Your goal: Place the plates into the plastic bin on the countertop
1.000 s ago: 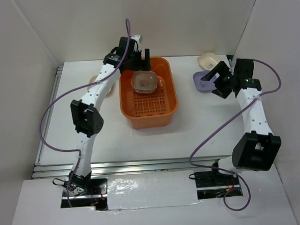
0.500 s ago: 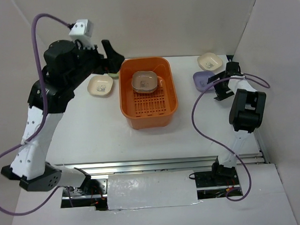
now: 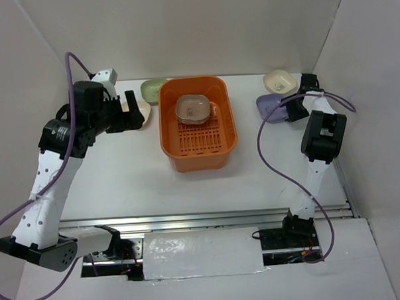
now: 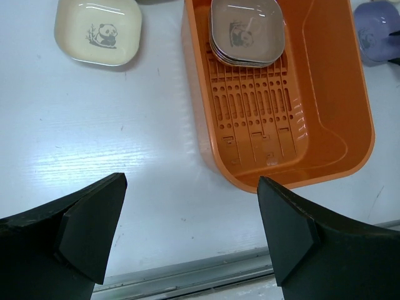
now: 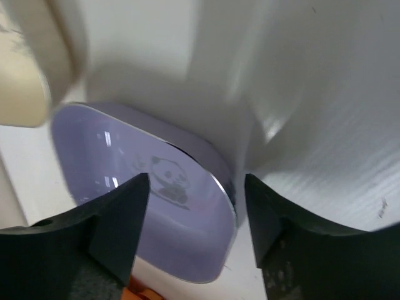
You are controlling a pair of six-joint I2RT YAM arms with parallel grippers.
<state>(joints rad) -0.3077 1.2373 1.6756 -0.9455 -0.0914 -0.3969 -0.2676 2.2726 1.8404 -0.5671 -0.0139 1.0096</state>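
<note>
The orange plastic bin [image 3: 206, 146] stands mid-table with a stack of plates [image 3: 193, 108] at its far end; both show in the left wrist view, bin [image 4: 325, 125] and stack [image 4: 247, 31]. A cream plate [image 4: 99, 31] lies left of the bin and a green plate [image 3: 153, 90] behind it. A purple plate [image 3: 270, 108] and another cream plate [image 3: 279, 81] lie to the right. My left gripper [image 3: 132, 113] is open and empty, high above the countertop [image 4: 125, 156]. My right gripper [image 5: 197, 219] is open, its jaws straddling the purple plate's [image 5: 144, 187] near rim.
White walls enclose the table on three sides. The metal rail [image 3: 190, 220] runs along the front edge. The cream plate [image 5: 25, 81] sits just beyond the purple one. A purple cable loops off each arm.
My left arm has pulled back from over the bin, risen and swung left above the cream plate. My right gripper has closed in on the purple plate's rim.
</note>
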